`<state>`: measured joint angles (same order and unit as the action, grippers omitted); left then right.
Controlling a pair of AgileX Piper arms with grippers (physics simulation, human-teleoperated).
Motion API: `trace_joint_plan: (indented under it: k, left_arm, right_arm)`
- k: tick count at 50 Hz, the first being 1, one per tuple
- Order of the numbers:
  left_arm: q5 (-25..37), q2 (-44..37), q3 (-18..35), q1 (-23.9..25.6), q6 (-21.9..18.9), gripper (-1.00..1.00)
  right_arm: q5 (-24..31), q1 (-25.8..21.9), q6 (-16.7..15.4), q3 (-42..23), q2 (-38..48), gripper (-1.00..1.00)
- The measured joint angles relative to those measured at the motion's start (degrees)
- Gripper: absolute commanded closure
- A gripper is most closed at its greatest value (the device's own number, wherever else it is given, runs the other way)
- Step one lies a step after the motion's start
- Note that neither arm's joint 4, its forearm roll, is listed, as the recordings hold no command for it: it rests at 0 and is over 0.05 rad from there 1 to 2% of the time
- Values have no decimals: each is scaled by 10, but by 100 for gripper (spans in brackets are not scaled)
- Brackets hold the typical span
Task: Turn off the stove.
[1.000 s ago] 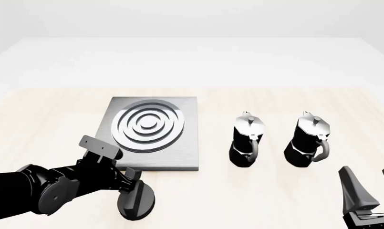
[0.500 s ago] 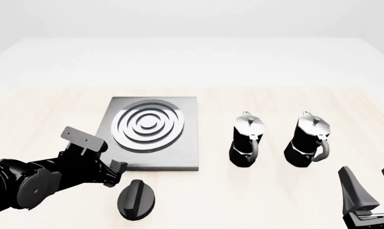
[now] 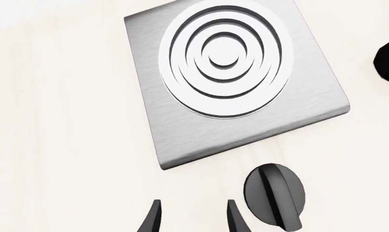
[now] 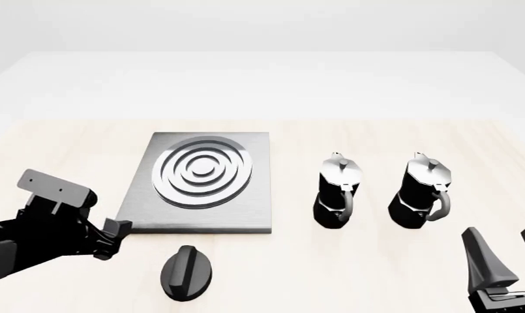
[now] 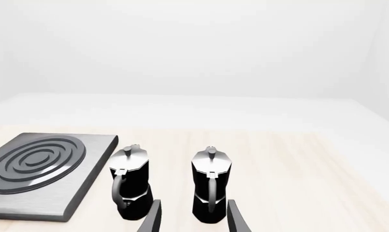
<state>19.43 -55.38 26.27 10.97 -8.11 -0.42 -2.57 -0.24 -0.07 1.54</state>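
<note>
The stove (image 4: 201, 184) is a flat brushed-grey slab with concentric silver rings, lying left of centre on the table. Its round black ridged knob (image 4: 186, 272) sits apart on the table, just in front of the slab's near edge. My left gripper (image 4: 113, 240) hovers to the left of the knob, clear of it and open. In the left wrist view the stove (image 3: 226, 72) and knob (image 3: 275, 195) both show, and the left gripper (image 3: 193, 220) holds nothing. My right gripper (image 4: 509, 251) stands open at the near right, with nothing in it.
Two black-and-silver moka pots (image 4: 337, 192) (image 4: 421, 191) stand upright, side by side, right of the stove. In the right wrist view both pots (image 5: 130, 181) (image 5: 210, 183) stand just beyond the right gripper (image 5: 193, 217), with the stove (image 5: 39, 169) off to one side.
My left gripper was at the knob a second ago; it has drawn back to the left, leaving the knob uncovered on the table. The right arm has not moved.
</note>
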Motion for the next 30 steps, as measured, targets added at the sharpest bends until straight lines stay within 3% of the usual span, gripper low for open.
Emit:
trace_joint_plan:
  k: [15, 30]
  left_arm:
    - [96, 91, 5, -22, -11, -100]
    - [148, 138, 7, -34, -16, -100]
  right_arm:
    - [4, -3, 5, 0, -4, -100]
    - [5, -5, 9, 0, -5, -100]
